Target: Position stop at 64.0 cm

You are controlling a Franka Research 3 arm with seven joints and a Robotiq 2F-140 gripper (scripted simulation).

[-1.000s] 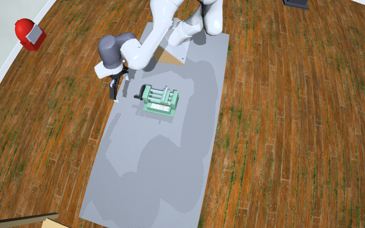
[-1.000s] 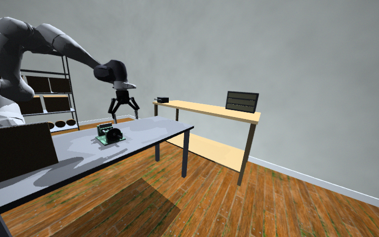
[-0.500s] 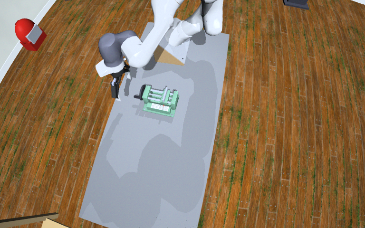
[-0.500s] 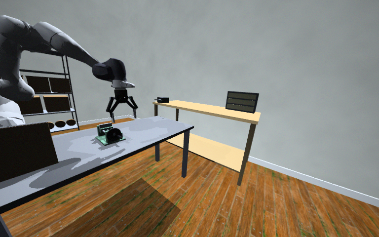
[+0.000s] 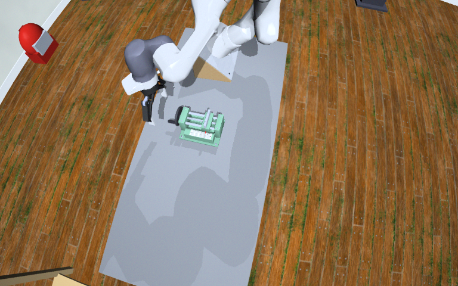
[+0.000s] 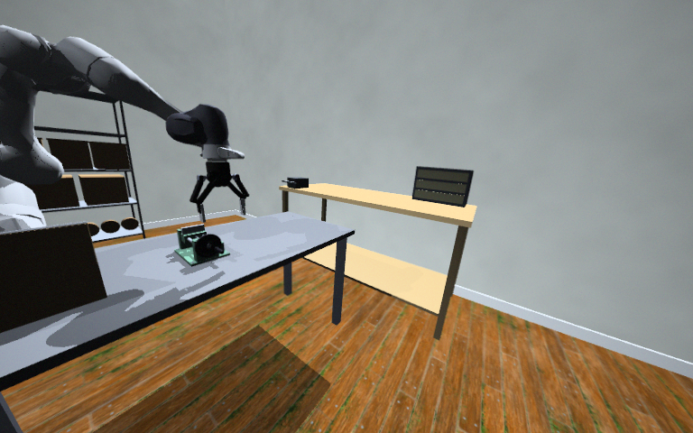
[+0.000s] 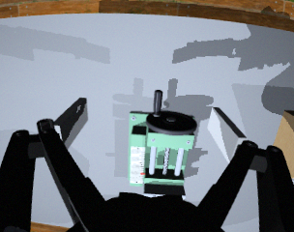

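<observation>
The green screw-stop device (image 5: 198, 142) (image 6: 196, 261) (image 7: 134, 117) stands on the table. Its black handwheel (image 5: 178, 115) (image 6: 208, 247) (image 7: 172, 121) has a crank handle (image 5: 172, 121) (image 7: 158, 101) sticking outward. The stop (image 5: 207, 118) is a crosswise block on the rods, nearer the end away from the wheel. A red mark (image 5: 206, 132) (image 7: 142, 173) shows at the white scale (image 5: 197, 134) (image 7: 136, 157); its numbers are too small to read. My gripper (image 5: 156, 107) (image 6: 222, 216) (image 7: 149, 113) is open and empty, above the table and off the handwheel side, touching nothing.
The grey table (image 5: 153, 191) (image 6: 281, 233) carries a slanted panel box (image 5: 212, 71) (image 6: 28, 279) near the arm's base. A wooden bench (image 6: 372, 201) with a dark drawer unit (image 6: 441, 186) and a shelf rack (image 6: 130, 188) stand apart from the table. A red object (image 5: 31, 37) stands on the floor.
</observation>
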